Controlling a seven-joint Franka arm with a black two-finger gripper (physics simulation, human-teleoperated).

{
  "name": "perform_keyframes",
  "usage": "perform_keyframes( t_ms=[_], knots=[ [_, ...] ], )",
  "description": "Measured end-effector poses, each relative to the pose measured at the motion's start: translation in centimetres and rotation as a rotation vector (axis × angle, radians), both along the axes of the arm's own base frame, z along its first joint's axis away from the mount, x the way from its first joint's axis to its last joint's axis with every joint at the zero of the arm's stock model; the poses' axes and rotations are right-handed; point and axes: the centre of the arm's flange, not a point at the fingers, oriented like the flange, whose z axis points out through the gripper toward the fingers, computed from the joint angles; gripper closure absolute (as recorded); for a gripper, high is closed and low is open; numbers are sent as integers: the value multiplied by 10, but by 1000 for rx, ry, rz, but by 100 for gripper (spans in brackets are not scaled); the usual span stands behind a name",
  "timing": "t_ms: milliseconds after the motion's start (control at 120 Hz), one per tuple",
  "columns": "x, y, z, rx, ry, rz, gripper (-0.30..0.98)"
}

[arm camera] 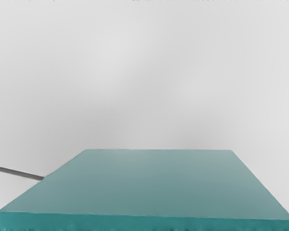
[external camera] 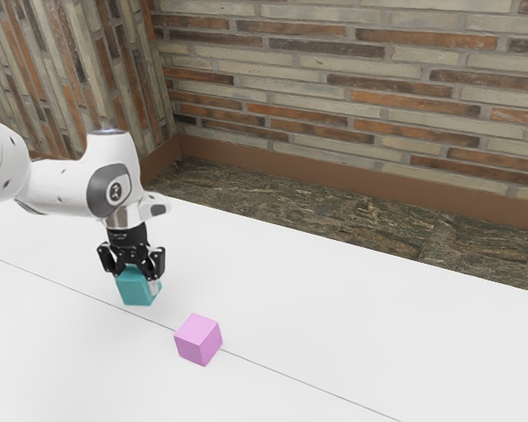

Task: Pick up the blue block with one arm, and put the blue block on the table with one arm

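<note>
My gripper (external camera: 138, 274) points down in the exterior view's left half, shut on the blue block (external camera: 137, 291), a teal cube. A pale fingertip (external camera: 155, 286) lies against the block's side facing the exterior view's right; the opposite fingertip is hidden. The block's upper part is tucked up between the black finger linkages. In the wrist view the broad teal face of the blue block (arm camera: 149, 185) is very close under the hand. Whether its underside touches the white table (external camera: 352, 299) cannot be told.
A pink block (external camera: 199, 338) rests on the table at the seam line, a short way from the blue block toward the exterior view's right and nearer that camera. Beyond the table's far edge lie a dark stone floor (external camera: 334, 220) and a brick wall (external camera: 361, 105).
</note>
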Motion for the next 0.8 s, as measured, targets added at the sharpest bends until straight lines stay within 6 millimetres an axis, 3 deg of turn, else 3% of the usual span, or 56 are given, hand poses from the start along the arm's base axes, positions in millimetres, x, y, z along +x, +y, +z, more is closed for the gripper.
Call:
perform_keyframes(
  t_ms=[208, 275, 350, 417, 467, 525, 617, 800],
  knots=[
    [2, -1, 1, -32, -24, -29, 13],
    [2, -1, 16, -42, -52, -41, 10],
    [-2, -8, 85, -68, -164, -75, 7],
    [-10, -20, 181, -55, -308, -143, 5],
    [-7, -50, 255, -12, -389, -233, 4],
    [-10, -80, 296, 32, -408, -304, 3],
    [-9, -95, 318, 63, -391, -339, 2],
    [4, -94, 309, 62, -319, -335, 1]
  ],
)
